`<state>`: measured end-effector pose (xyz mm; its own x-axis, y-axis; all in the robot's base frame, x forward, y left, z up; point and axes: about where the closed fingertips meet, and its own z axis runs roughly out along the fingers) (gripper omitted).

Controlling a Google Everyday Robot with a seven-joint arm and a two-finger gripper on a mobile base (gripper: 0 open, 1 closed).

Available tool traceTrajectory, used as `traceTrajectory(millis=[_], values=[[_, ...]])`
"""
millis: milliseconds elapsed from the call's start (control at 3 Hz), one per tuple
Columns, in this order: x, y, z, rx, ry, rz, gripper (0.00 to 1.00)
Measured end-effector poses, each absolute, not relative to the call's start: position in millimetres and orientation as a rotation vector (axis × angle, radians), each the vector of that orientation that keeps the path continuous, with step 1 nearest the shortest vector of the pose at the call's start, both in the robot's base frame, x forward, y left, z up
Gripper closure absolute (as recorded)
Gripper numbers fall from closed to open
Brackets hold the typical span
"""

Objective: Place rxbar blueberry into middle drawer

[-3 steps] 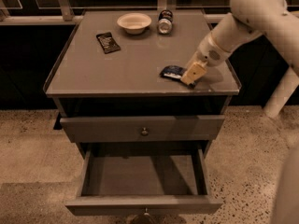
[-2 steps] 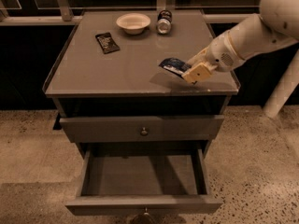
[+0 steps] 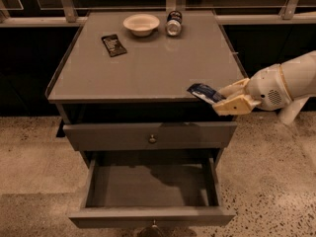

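Note:
My gripper point(image 3: 226, 98) reaches in from the right and is shut on the rxbar blueberry point(image 3: 203, 92), a dark blue wrapper with white patches. It holds the bar in the air at the front right corner of the cabinet top point(image 3: 148, 63), above the drawers. The middle drawer point(image 3: 150, 184) is pulled out below, and its inside shows nothing in it. The uppermost drawer point(image 3: 150, 135) with its small round knob is only slightly open.
A small black packet point(image 3: 113, 44), a white bowl point(image 3: 141, 24) and a can lying on its side point(image 3: 173, 22) sit at the back of the cabinet top. A railing runs behind. Speckled floor lies to both sides.
The gripper has lifted the blue bar off the cabinet top and carried it toward the front right edge, off the surface. The view has not shifted.

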<state>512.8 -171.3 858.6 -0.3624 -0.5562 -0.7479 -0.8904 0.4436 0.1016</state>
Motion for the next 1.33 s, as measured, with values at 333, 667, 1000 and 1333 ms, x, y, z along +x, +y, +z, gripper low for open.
traceTrajectory(millis=[333,667,1000,1333], values=[[513,-171,859,-1.209,2.055,0.670,1.00],[500,-171,850,-1.189,2.069,0.632,1.00],[473,-173,827,-1.061,2.091,0.599,1.00],[437,-168,747,-0.962,2.195,0.638,1.00]])
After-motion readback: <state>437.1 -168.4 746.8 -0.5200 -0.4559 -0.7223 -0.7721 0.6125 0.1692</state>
